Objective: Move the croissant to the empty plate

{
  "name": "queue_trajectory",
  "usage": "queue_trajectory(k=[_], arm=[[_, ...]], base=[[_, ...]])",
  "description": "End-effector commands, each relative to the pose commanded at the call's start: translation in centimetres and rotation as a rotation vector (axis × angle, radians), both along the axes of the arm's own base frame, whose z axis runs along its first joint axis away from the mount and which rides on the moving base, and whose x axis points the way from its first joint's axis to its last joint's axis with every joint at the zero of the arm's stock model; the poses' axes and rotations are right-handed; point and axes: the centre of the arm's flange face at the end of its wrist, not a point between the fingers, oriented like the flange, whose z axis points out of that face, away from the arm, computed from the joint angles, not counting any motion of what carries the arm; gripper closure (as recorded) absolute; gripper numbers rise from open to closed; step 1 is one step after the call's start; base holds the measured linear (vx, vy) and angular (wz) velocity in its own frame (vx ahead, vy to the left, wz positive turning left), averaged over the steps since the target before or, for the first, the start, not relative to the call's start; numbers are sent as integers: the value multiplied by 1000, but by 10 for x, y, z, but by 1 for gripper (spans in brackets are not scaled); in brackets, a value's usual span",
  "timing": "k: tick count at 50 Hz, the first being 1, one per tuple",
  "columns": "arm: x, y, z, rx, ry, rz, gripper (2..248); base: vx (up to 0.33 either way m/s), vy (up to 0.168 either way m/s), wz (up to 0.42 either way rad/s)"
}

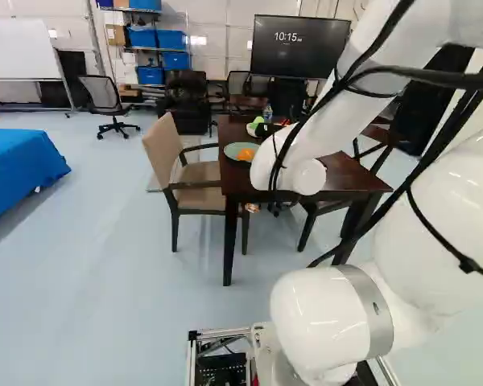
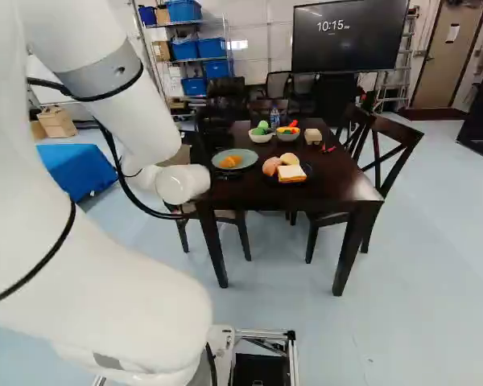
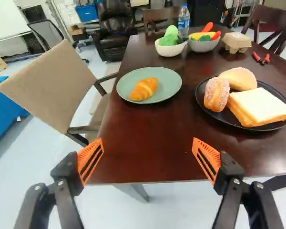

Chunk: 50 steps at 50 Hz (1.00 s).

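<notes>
Its black two-fingered gripper (image 1: pixel 253 207) is released, the orange ridged pads (image 3: pixel 91 161) spread wide by the near edge of the dark brown wooden table (image 3: pixel 148 143). Ahead, close to the table's left edge, I can see the golden-brown croissant (image 3: pixel 145 89) lying on a round grey-green plate (image 3: pixel 169 85). Nearer the right edge there's a round black plate (image 3: pixel 204 106) carrying a sugared doughnut (image 3: pixel 216 94), a pale round bun (image 3: pixel 239 78) and a thick bread slice (image 3: pixel 262 106). Farther back sit a white bowl (image 3: pixel 170 49) with green food, a clear bottle (image 3: pixel 183 23) and a beige carton (image 3: pixel 237 41). A tan-backed chair (image 3: pixel 52 86) stands beside the left edge.
</notes>
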Motion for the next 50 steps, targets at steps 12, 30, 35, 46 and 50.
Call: queue_trajectory(k=[12, 30, 35, 46, 50], arm=[[-22, -1, -10, -29, -38, 8, 3], [-47, -2, -21, -62, -80, 15, 3], [-52, -2, -24, -68, -88, 16, 3], [-60, -2, -27, -78, -100, 18, 3], [-61, -2, -28, -80, -103, 18, 3]], base=[[0, 0, 0], [0, 0, 0], [0, 0, 0], [0, 0, 0], [0, 0, 0]])
